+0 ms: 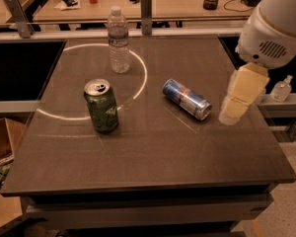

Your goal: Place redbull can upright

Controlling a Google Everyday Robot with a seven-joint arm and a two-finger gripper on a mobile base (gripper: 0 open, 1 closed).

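Note:
The redbull can [186,98] lies on its side near the middle right of the dark table [153,152], blue and silver with a small red mark, its silver end pointing to the front right. My gripper [239,98] hangs above the table's right side, just right of the can and apart from it. It holds nothing that I can see.
A wider green can [101,105] stands upright left of the middle. A clear water bottle [119,40] stands upright at the back. A small bottle [282,88] sits on a ledge off the right edge. A wooden desk with clutter lies behind.

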